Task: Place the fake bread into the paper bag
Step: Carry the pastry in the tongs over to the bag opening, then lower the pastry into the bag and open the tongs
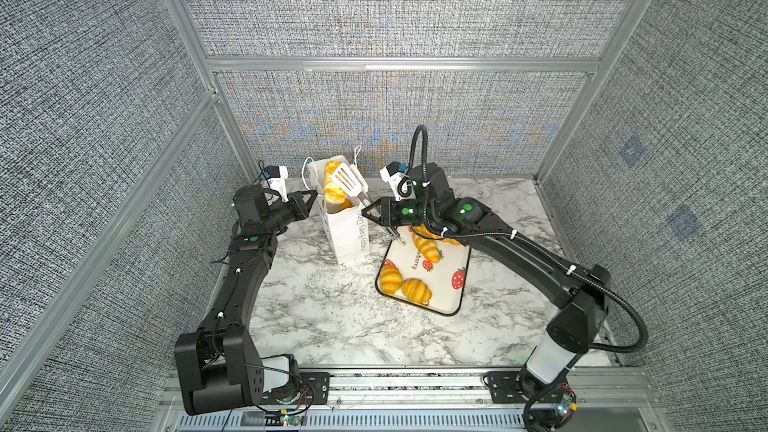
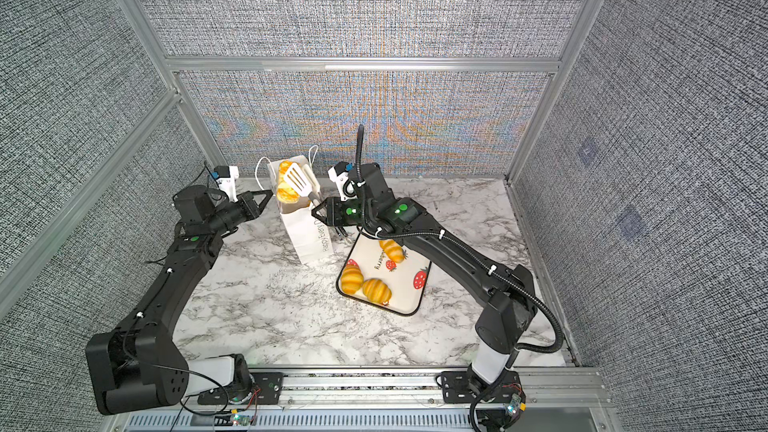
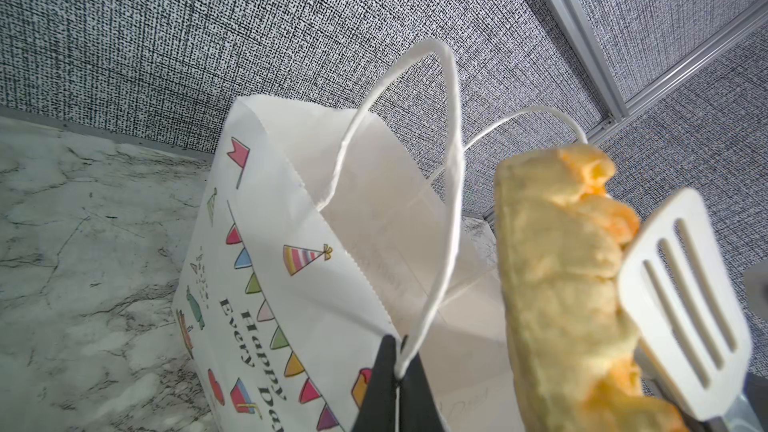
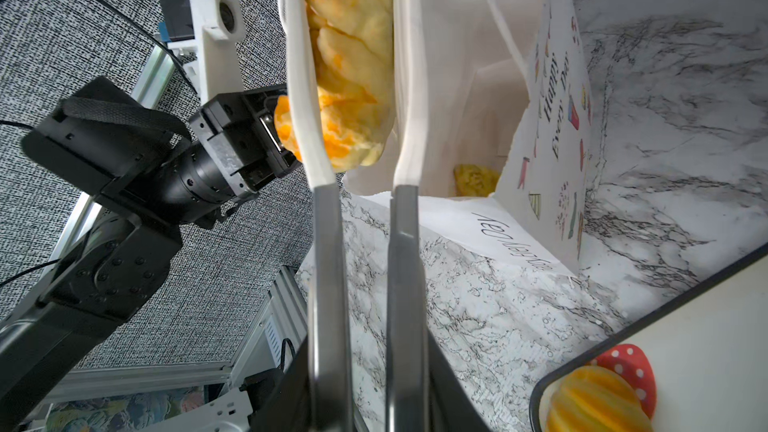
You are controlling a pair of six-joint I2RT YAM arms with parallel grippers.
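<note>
In both top views the paper bag (image 1: 347,229) stands on the counter (image 1: 332,326), braided loaf (image 1: 331,191) at its mouth, gripped by tongs (image 1: 348,179). Left wrist: left jaws pinch the bag's cord handle (image 3: 455,209). Right wrist: right jaws squeeze the tongs' handles.

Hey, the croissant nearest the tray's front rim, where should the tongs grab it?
I'd grip the front croissant across its fat middle, coming straight down: it lies flat, its ends taper, and the neighbouring croissant crowds one end.

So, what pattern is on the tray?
White with red strawberries and a dark rim; the tray shows best in a top view.
</note>
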